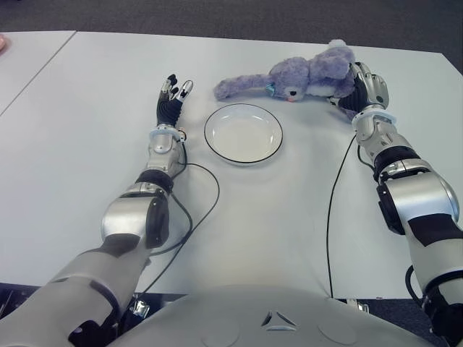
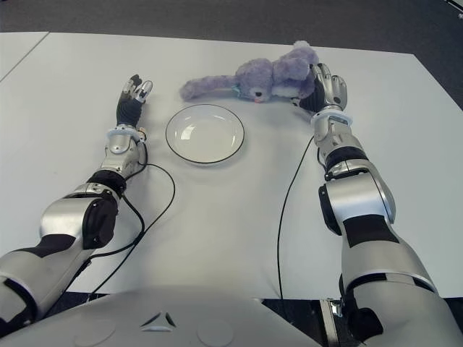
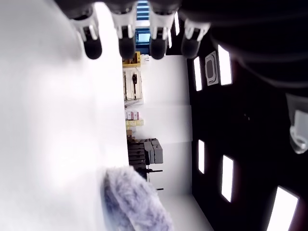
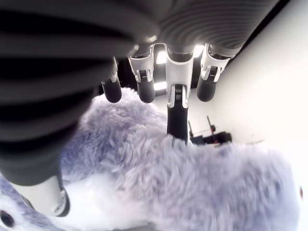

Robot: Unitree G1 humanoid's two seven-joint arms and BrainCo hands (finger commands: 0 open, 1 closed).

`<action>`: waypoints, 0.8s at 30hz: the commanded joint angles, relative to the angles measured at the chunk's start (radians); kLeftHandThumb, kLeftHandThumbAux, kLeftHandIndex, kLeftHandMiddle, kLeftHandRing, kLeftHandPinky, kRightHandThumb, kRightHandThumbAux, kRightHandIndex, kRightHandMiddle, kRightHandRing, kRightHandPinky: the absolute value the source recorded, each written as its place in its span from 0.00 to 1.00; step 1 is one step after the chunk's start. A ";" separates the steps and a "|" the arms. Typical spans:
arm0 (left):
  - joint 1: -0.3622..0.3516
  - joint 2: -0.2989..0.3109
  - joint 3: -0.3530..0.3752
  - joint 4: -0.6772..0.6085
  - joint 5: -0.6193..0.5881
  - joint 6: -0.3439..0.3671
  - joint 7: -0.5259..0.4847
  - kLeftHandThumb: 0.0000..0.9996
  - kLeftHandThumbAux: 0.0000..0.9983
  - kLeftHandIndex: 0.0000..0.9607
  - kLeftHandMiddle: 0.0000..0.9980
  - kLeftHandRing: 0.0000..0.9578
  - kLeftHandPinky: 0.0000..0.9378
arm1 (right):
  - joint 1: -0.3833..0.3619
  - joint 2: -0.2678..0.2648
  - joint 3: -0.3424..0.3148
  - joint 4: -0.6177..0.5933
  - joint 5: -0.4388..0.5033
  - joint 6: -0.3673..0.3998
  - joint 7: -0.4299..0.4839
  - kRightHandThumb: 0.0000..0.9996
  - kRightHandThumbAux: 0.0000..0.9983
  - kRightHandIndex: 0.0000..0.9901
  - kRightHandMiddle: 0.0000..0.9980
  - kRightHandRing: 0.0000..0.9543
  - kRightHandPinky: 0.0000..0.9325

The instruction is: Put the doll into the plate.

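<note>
At the left, our left hand (image 1: 172, 97) shows just left of the plate, its fingers extended and relaxed over the white table (image 1: 87, 116), holding nothing; it takes no part in the step.

At centre, the white plate with a dark rim (image 1: 243, 133) stands on the table and holds nothing, so we judge the goal condition unmet.

Just beyond the plate and to its right lies the purple plush doll (image 1: 304, 76), stretched across the table with one long limb reaching leftward past the plate's far rim; we cannot tell whether that limb touches the rim. The doll lies wholly outside the plate.

At the right, our right hand (image 1: 362, 90) is at the doll's right end. In the right wrist view the fingers (image 4: 177, 115) are extended over and into the fur, with the thumb low on the near side; they straddle the doll without yet closing firmly on it.

We judge the task to be at its early stage: the reach is made, while the grasp, lift, carry to the plate and release remain.
</note>
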 commanded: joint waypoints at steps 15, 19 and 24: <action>0.218 -0.056 -0.001 0.112 0.001 0.099 -0.009 0.00 0.40 0.00 0.01 0.01 0.02 | 0.078 0.087 -0.119 0.011 0.108 -0.119 0.050 0.28 0.67 0.16 0.00 0.00 0.02; 0.218 -0.056 0.001 0.112 -0.001 0.100 -0.013 0.00 0.40 0.00 0.01 0.01 0.02 | 0.081 0.086 -0.132 0.010 0.119 -0.128 0.071 0.29 0.68 0.19 0.00 0.00 0.03; 0.218 -0.054 -0.005 0.112 0.004 0.102 -0.009 0.00 0.40 0.00 0.01 0.01 0.02 | 0.084 0.079 -0.146 0.009 0.134 -0.142 0.105 0.32 0.70 0.22 0.00 0.00 0.06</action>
